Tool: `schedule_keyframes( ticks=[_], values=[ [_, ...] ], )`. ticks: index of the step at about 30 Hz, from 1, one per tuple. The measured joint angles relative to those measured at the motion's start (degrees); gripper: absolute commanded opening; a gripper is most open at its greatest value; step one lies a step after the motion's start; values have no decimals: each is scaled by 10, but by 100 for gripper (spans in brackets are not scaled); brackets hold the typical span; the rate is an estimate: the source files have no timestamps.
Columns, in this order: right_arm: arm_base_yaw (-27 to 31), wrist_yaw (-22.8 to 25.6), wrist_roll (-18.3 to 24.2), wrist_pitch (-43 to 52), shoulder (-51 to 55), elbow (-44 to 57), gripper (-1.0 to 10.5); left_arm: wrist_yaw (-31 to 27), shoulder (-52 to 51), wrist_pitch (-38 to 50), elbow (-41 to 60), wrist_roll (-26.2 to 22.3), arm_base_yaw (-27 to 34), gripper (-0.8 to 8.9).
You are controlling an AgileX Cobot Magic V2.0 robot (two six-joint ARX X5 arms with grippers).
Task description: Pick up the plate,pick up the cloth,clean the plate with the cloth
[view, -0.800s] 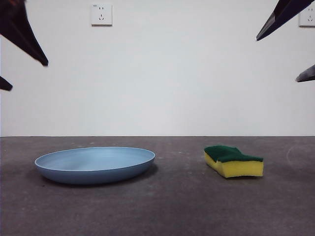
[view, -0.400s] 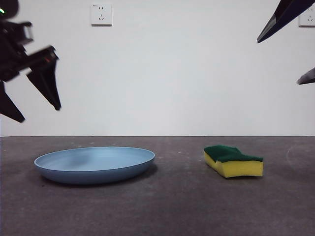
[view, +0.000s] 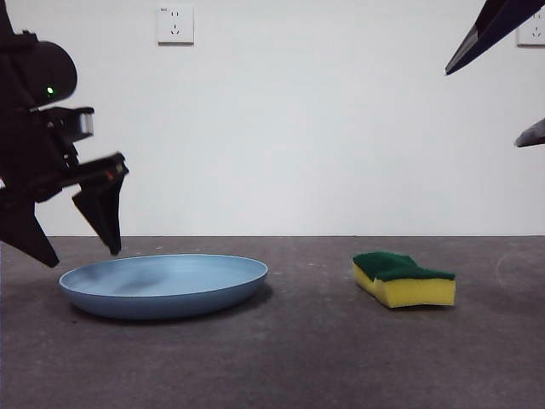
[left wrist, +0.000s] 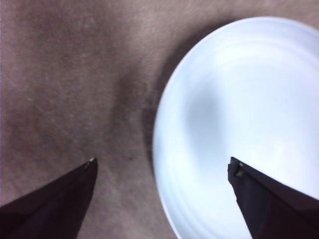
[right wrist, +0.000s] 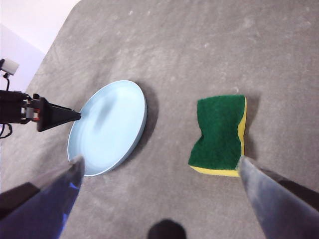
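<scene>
I find no words, brands or numbers I can read anywhere. The wall socket (view: 175,25) at my eleven o'clock carries a tiny dark mark at its upper corner, too small to make out. My plate (view: 163,285) and sponge (view: 403,279) bear no lettering.

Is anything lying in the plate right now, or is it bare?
The plate looks bare in both wrist views: no object lies in it, only a soft shadow. The open left gripper hangs over its rim, not touching. The surface beneath the plate is hidden.
</scene>
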State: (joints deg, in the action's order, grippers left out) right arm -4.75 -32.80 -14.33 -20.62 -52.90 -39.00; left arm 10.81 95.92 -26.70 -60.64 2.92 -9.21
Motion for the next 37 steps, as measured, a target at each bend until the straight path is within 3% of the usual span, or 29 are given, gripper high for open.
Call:
schedule_keyframes(
  ticks=[10, 14, 15, 23, 29, 37],
  values=[
    [0, 0, 0, -16, 0, 0, 535, -2, 44, 19, 0, -6, -3, 410],
    [0, 0, 0, -16, 0, 0, 535, -2, 45, 19, 0, -9, -3, 10],
    [0, 0, 0, -16, 0, 0, 535, -2, 45, 19, 0, -10, -3, -8],
    [-1, 19, 12, -9, -7, -11, 530, -2, 45, 21, 0, -14, -3, -7],
    [-23, 81, 45, -40, -57, -65, 444, 3, 9, 23, 0, -10, -12, -7],
    [-97, 185, 110, -97, -179, -161, 437, -2, -64, -3, 0, -15, -29, -7]
  ],
)
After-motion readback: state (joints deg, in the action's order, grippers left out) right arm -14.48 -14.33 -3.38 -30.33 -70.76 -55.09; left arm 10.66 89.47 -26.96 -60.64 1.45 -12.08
